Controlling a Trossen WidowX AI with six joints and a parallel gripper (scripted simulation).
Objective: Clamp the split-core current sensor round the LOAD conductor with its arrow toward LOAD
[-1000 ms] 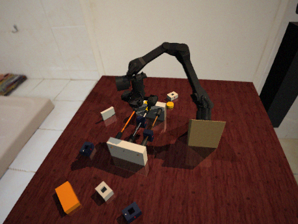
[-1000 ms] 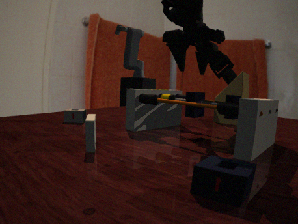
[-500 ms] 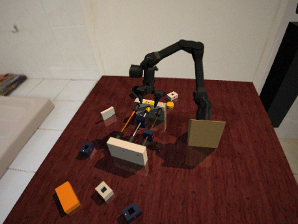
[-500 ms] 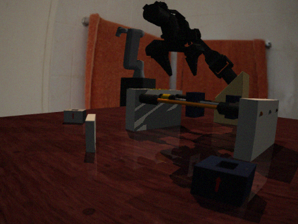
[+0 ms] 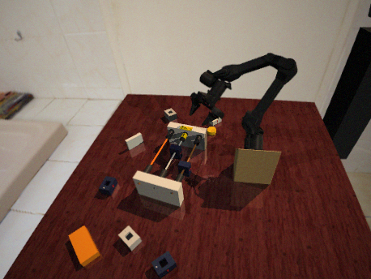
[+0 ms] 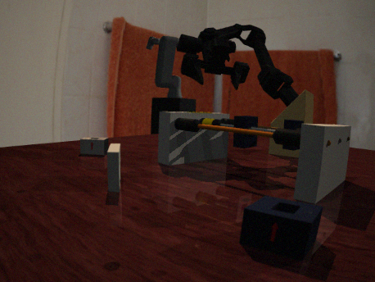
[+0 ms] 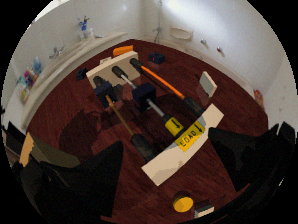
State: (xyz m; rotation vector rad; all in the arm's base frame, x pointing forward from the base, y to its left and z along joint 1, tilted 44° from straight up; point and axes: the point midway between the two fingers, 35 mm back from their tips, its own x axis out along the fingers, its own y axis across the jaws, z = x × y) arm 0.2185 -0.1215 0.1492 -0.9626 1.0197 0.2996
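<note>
The LOAD marker is a yellow label on the far end block. The middle grey conductor runs from there, with a yellow arrow band. A dark blue sensor is around this conductor. It looks closed; its latch and arrow cannot be made out. Another dark blue sensor is on the brown conductor. My gripper is open and empty, above and behind the LOAD end block, apart from both sensors.
The near end block holds the other conductor ends. A tan panel stands before the arm base. A yellow disc, a white plate, an orange block and several loose square sensors lie around.
</note>
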